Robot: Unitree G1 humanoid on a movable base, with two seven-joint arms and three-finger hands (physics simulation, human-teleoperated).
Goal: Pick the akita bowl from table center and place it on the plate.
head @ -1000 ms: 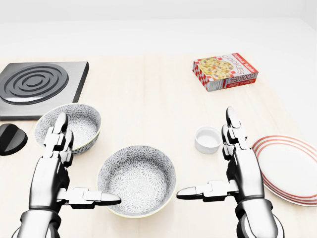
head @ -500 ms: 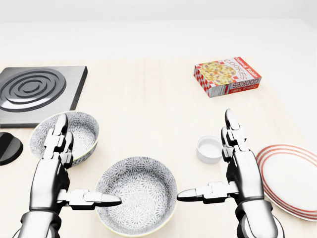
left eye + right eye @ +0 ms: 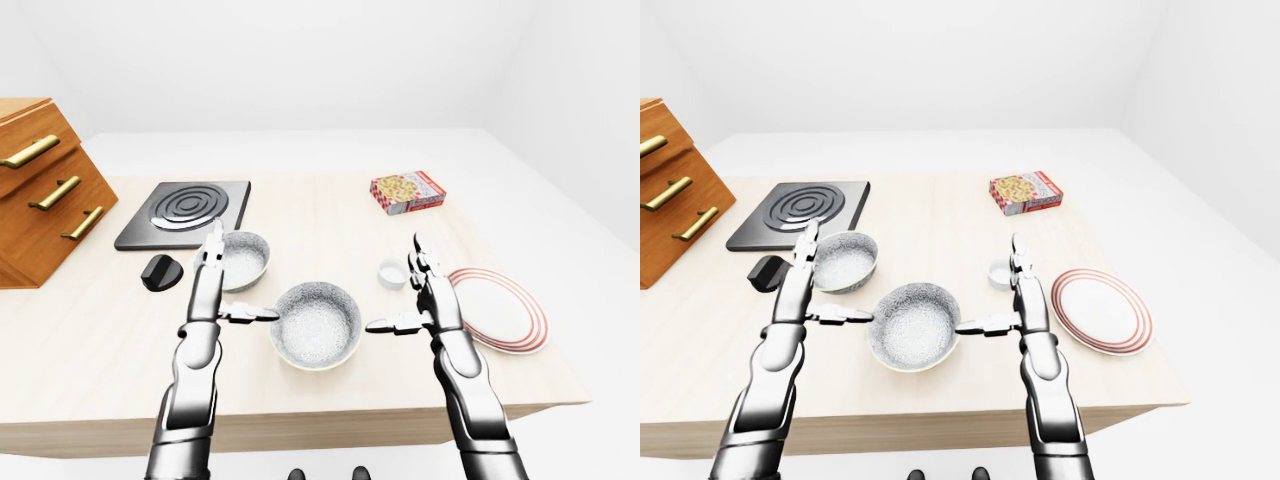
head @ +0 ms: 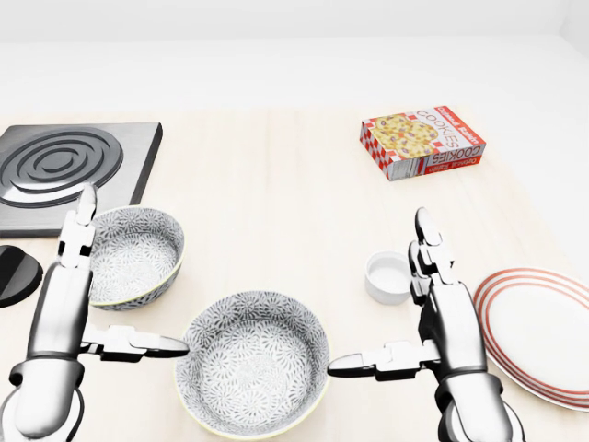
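Observation:
The akita bowl [image 4: 253, 361], grey-patterned with a pale rim, sits on the wooden table at the bottom centre of the head view. The red-ringed white plate [image 4: 543, 322] lies at the right edge. My left hand [image 4: 124, 285] is open to the left of the bowl, its thumb [image 4: 152, 346] pointing at the rim with a small gap. On the bowl's right my right hand [image 4: 379, 304] is open too, its thumb [image 4: 363, 363] just short of the rim. Nothing is held.
A second patterned bowl [image 4: 136, 253] stands behind my left hand. A small white cup [image 4: 388, 276] sits just behind my right hand. A cookie box [image 4: 421, 143], a hob [image 4: 60, 170], a black knob [image 4: 14, 274] and wooden drawers [image 3: 40, 190] lie beyond.
The camera first moved in a little, so everything slid down the picture. Then my left hand shifted left, its thumb drawing off the bowl's rim. My right hand barely moved.

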